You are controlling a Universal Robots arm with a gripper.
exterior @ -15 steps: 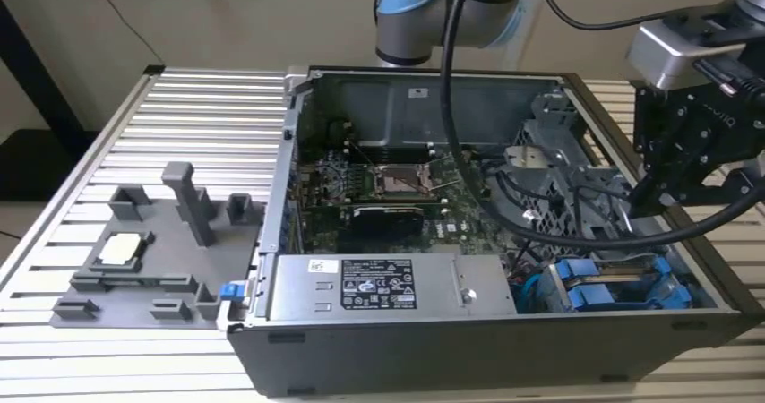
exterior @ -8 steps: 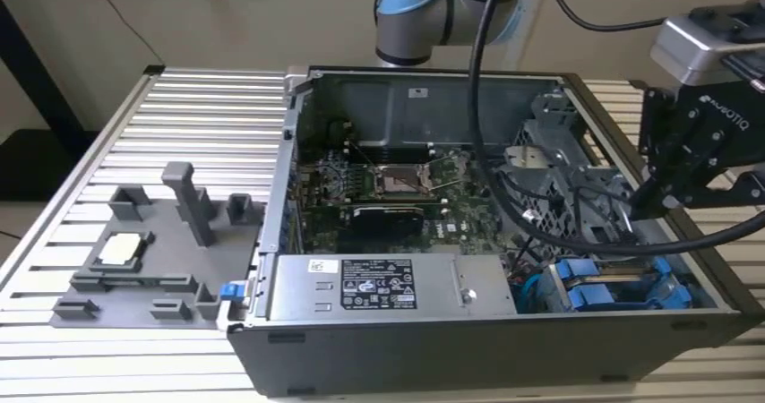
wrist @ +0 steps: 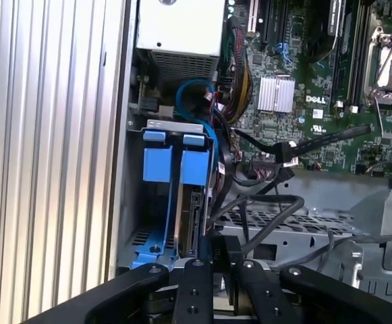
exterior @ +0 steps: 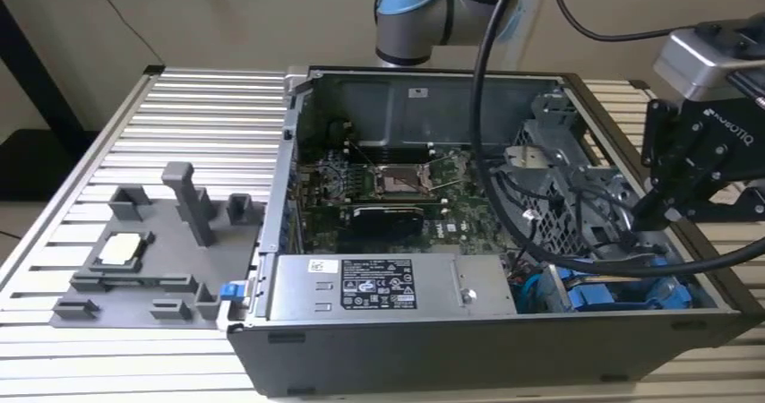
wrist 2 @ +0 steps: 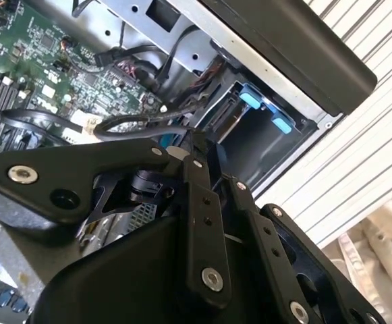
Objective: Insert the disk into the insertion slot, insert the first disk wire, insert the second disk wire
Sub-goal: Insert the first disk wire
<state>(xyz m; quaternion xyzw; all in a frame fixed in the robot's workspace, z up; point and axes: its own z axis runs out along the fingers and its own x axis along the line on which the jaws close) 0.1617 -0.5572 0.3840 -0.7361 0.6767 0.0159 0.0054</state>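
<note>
Already done: disk [wrist: 196, 169] sits in insertion slot [wrist: 174, 125].
Jaws: gripper [wrist: 220, 262] nearly closed, pinching a black wire connector [wrist: 226, 247].
Remaining: wires apparently not yet plugged.

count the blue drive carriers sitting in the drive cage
2. Both stand side by side in the grey drive cage: the outer carrier nearer the case wall, the inner carrier toward the motherboard. Others could be hidden by the cables.
</note>
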